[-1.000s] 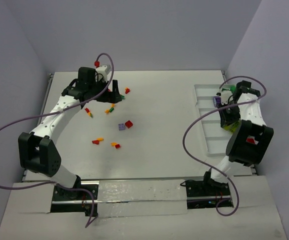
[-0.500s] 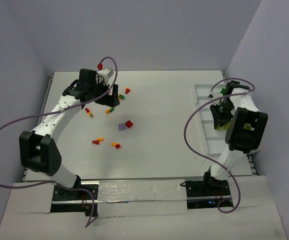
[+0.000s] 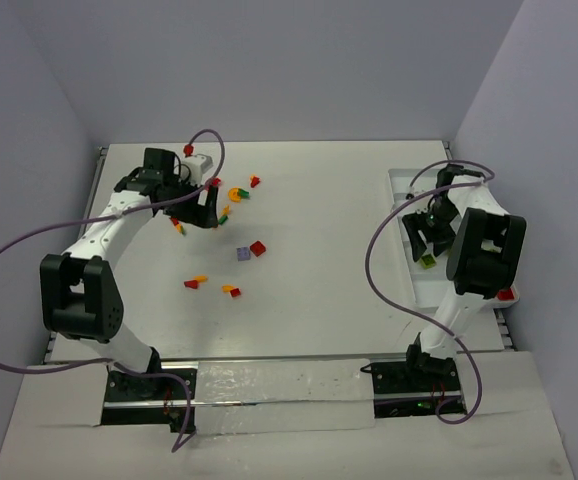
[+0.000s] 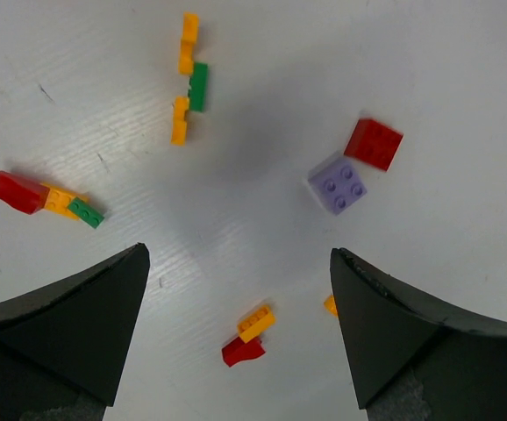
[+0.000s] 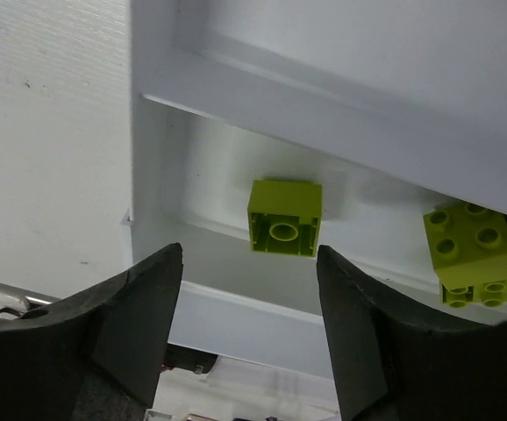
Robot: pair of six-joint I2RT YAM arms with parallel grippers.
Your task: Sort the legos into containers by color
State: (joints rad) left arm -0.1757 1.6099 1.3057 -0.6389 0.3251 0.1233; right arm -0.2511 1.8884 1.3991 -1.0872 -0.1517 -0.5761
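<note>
Several legos lie loose on the white table: a purple one (image 4: 338,184) beside a red one (image 4: 374,143), an orange-and-green row (image 4: 189,83), a red-orange-green row (image 4: 43,197), and an orange one on a red one (image 4: 252,331). My left gripper (image 4: 239,254) (image 3: 207,205) hangs open above them, holding nothing. At the right stands the white containers tray (image 3: 401,180) (image 5: 236,88). A lime brick (image 5: 284,217) (image 3: 427,260) lies free in one compartment, hollow side up, near more lime bricks (image 5: 477,250). My right gripper (image 5: 250,254) (image 3: 424,235) is open just over it.
A clear plastic strip (image 3: 279,385) runs along the near table edge between the arm bases. Purple cables loop beside both arms (image 3: 374,270). More loose bricks sit mid-table (image 3: 232,290) and further back (image 3: 254,181). Walls close in the table's back and sides.
My right gripper swung over the tray, opened and let go of the lime brick, which now lies in the compartment. My left gripper drifted left and nearer, still open.
</note>
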